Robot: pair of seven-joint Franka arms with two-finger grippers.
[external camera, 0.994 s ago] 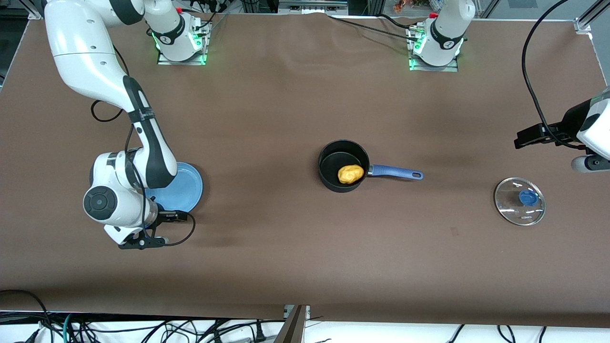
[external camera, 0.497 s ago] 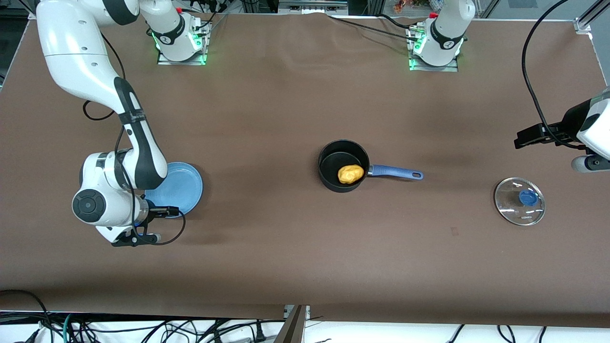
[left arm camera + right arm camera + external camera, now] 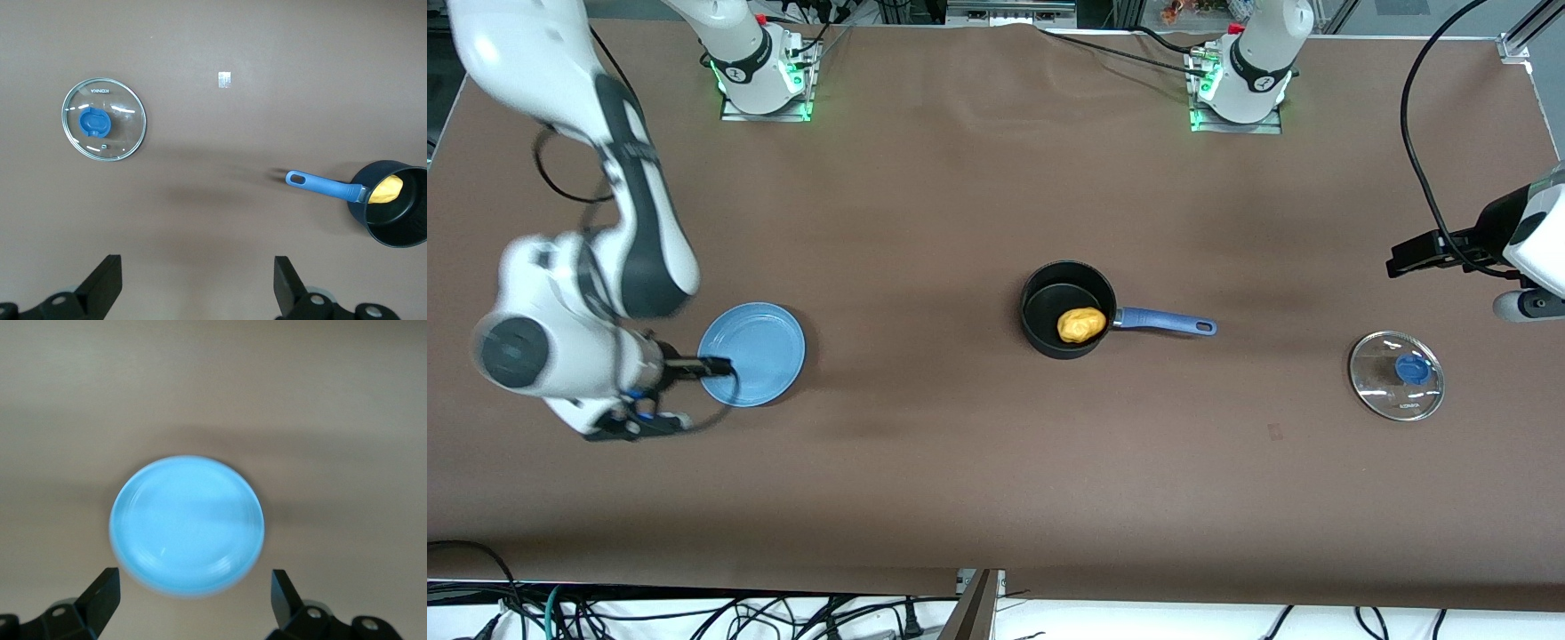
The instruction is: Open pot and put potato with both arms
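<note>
Beside pot (image 3: pixel 1068 308): glass lid (image 3: pixel 1396 375), blue plate (image 3: pixel 752 354), well apart.

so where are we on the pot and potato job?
It looks finished. The glass lid with blue knob lies on the table toward the left arm's end, apart from the black saucepan with blue handle, and the yellow-orange potato sits inside the pan. Nothing is in hand: the left end effector and right end effector are open, the right one over the blue plate. Nothing appears left.
</note>
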